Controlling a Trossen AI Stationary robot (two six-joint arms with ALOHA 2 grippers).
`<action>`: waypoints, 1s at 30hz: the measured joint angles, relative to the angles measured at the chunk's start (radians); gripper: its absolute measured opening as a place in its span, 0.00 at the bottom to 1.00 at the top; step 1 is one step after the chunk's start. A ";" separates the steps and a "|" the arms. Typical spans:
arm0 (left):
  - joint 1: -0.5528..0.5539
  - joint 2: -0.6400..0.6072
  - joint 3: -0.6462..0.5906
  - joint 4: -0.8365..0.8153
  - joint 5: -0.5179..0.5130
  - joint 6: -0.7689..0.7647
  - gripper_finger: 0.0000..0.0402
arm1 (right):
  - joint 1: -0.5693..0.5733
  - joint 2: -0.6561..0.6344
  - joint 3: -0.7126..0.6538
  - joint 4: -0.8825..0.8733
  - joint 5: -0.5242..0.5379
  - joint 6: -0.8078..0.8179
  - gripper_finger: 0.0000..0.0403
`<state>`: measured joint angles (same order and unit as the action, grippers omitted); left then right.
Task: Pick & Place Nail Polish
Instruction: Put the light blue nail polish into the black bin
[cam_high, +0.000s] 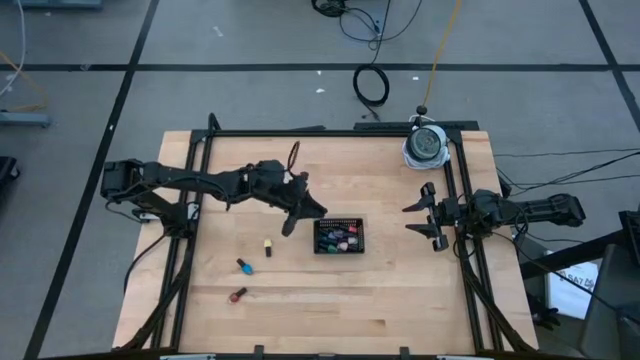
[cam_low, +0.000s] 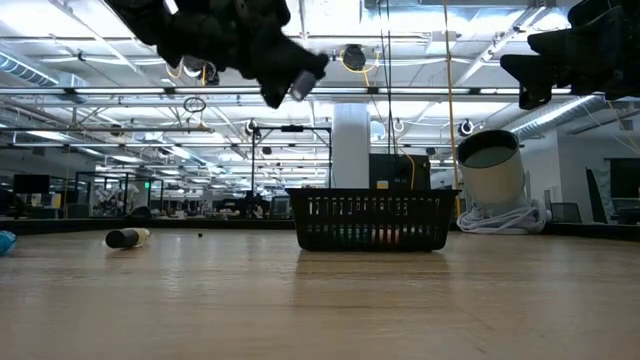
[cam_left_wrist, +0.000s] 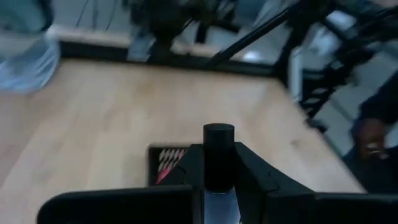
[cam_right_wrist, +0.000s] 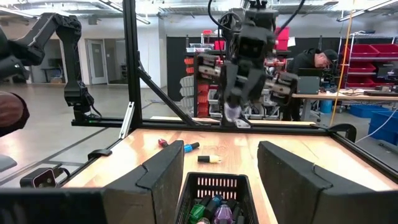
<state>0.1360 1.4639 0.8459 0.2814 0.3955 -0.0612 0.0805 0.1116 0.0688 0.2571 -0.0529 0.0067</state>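
My left gripper (cam_high: 303, 213) hangs above the table just left of the black mesh tray (cam_high: 338, 236) and is shut on a pale nail polish bottle with a dark cap (cam_left_wrist: 218, 155). The bottle also shows in the right wrist view (cam_right_wrist: 232, 112). The tray (cam_right_wrist: 214, 186) holds several bottles. Three bottles lie loose on the table: a yellow one (cam_high: 268, 246), a blue one (cam_high: 242, 265) and a red one (cam_high: 238, 296). My right gripper (cam_high: 425, 217) is open and empty above the table's right side, pointing at the tray. My left gripper pinches the bottle's cap between its two fingers, just above the pale body. The dark cap sticks out past the fingertips (cam_left_wrist: 252, 167). The fingers slant down toward the tray. The bottle is lifted clear of the table.
A white cylinder with a coiled white cord (cam_high: 427, 146) stands at the table's far right corner. Black frame rails (cam_high: 200, 180) run along the table's left, far and right sides. A person (cam_right_wrist: 314, 62) works at a bench beyond the table. Bare wood lies toward the near edge.
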 joint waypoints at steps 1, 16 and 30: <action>0.000 0.000 0.000 0.032 0.025 0.000 0.10 | 0.000 0.000 0.000 0.000 0.000 0.000 0.48; -0.015 0.000 0.000 0.283 0.186 -0.046 0.10 | 0.000 0.000 0.000 0.000 0.000 0.000 0.48; -0.061 0.000 0.000 0.382 0.442 -0.314 0.10 | 0.000 0.000 0.000 0.000 0.000 0.000 0.48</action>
<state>0.0753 1.4643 0.8459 0.6635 0.8371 -0.3756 0.0806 0.1113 0.0689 0.2569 -0.0532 0.0067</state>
